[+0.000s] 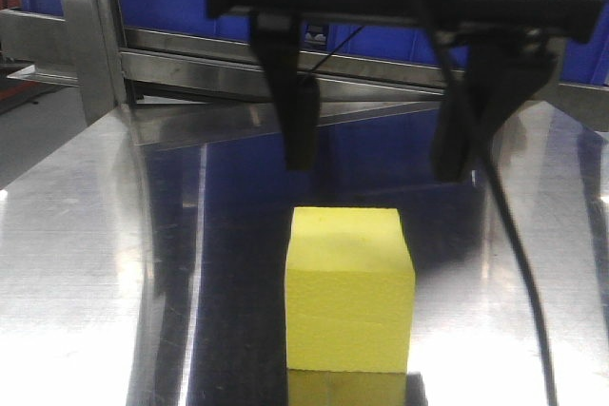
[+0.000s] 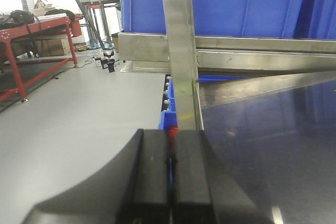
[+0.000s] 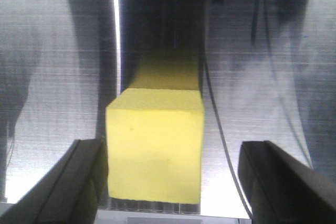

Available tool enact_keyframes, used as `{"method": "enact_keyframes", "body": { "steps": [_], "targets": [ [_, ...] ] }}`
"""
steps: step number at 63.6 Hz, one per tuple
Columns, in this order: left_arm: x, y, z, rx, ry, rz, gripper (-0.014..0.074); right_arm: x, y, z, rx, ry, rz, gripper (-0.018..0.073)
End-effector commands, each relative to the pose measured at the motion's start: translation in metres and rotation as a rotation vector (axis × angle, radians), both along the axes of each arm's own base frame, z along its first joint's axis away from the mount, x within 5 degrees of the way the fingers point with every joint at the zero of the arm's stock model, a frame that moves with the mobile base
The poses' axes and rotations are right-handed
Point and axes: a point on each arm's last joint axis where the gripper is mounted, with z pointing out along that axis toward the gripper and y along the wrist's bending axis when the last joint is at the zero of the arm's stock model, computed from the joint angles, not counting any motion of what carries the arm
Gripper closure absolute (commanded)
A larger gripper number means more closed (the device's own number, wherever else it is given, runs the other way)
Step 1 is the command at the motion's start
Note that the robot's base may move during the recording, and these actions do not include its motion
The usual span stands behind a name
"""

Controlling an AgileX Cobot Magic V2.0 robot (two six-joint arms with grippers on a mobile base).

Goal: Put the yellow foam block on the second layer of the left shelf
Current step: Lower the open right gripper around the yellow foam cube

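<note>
Sitting on the steel surface (image 1: 95, 263) at six o'clock from the wide-spread right gripper (image 1: 378, 161), the yellow foam block (image 1: 350, 287) is probably light and squashy, and is inviting a gentle pinch across opposite flat sides. The left gripper (image 2: 171, 145) is showing fingers pressed together.

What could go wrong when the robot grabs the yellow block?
The yellow foam block sits off-centre below the open right gripper, close to one finger, so closing could shove or twist it. The shiny metal surface looks slippery, so the block might slide. The dangling black cable could snag.
</note>
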Motion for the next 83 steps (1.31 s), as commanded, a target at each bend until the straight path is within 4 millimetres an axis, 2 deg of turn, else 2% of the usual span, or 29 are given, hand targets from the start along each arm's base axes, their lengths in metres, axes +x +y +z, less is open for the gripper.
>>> {"method": "enact_keyframes", "body": {
  "steps": [1,34,61,83],
  "targets": [
    [-0.001,-0.001,0.000,-0.010,-0.077,-0.012,0.0460,-0.002,0.002,0.016,0.034,-0.043,0.008,-0.0064],
    [-0.001,-0.001,0.000,-0.010,-0.077,-0.012,0.0460,-0.002,0.016,0.001,0.010,-0.022,0.033,-0.0064],
    [-0.001,-0.001,0.000,-0.010,-0.077,-0.012,0.0460,-0.002,0.016,-0.002,0.011,-0.020,0.018,-0.0064],
    [-0.001,-0.001,0.000,-0.010,-0.077,-0.012,0.0460,-0.005,0.012,-0.021,-0.013,-0.002,0.020,-0.0064]
  ]
}}
